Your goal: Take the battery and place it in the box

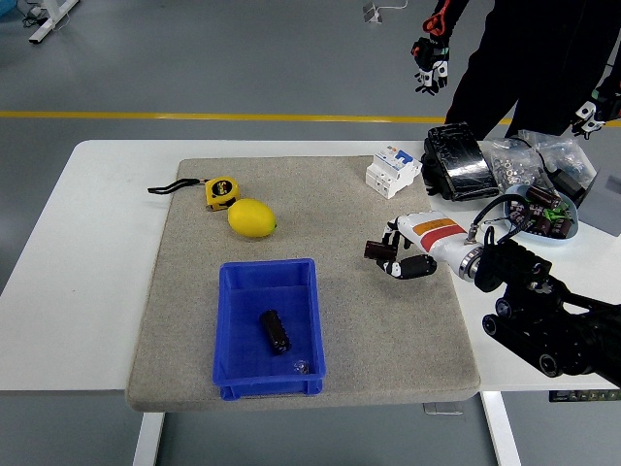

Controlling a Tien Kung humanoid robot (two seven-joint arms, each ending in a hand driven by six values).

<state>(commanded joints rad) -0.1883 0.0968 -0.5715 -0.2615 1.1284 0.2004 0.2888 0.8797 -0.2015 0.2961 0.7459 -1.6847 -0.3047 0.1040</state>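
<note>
A white desk [87, 252] with rounded corners carries a grey mat [330, 340]. Behind it lies a smooth grey floor [213, 58], crossed by a yellow line [194, 116].

Bare mat [359, 320] btwn right hand [396, 256] & box [268, 328]; lemon [252, 218], tape measure [221, 192] well clear.

A white rectangular desk [87, 243] carries a grey felt mat [378, 330]; at its far right lie a black pouch [456, 165], clear plastic bags [519, 160] and a light-blue bowl [572, 228].
</note>
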